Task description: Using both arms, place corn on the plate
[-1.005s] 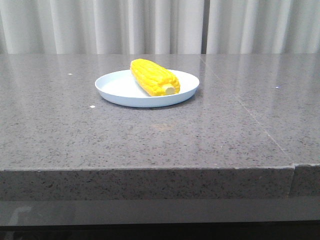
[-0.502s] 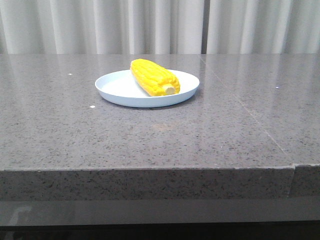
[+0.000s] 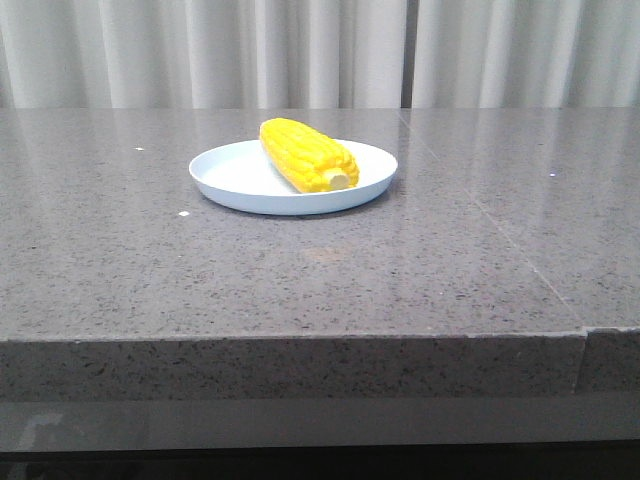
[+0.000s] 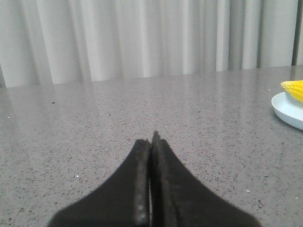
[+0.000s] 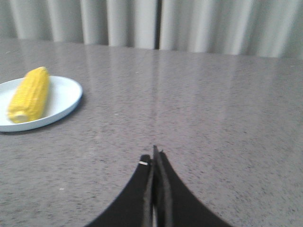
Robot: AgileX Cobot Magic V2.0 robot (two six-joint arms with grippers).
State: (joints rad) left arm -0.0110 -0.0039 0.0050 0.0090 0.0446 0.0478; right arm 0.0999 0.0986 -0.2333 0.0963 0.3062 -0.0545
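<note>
Yellow corn, front view: the corn [image 3: 308, 155] lies on the plate [image 3: 230, 180], pale stub end toward the camera, tip over the far rim.
Plate, front view: rests on the grey speckled table [image 3: 300, 270]; white curtains [image 3: 200, 50] behind.
Left wrist view: left gripper [image 4: 151, 139] clenched on nothing, fingers pressed together above bare table; plate edge and corn well apart from it.
Right wrist view: right gripper [image 5: 154, 156] likewise closed and empty; corn [image 5: 29, 94] on the plate [image 5: 64, 97], far off.
</note>
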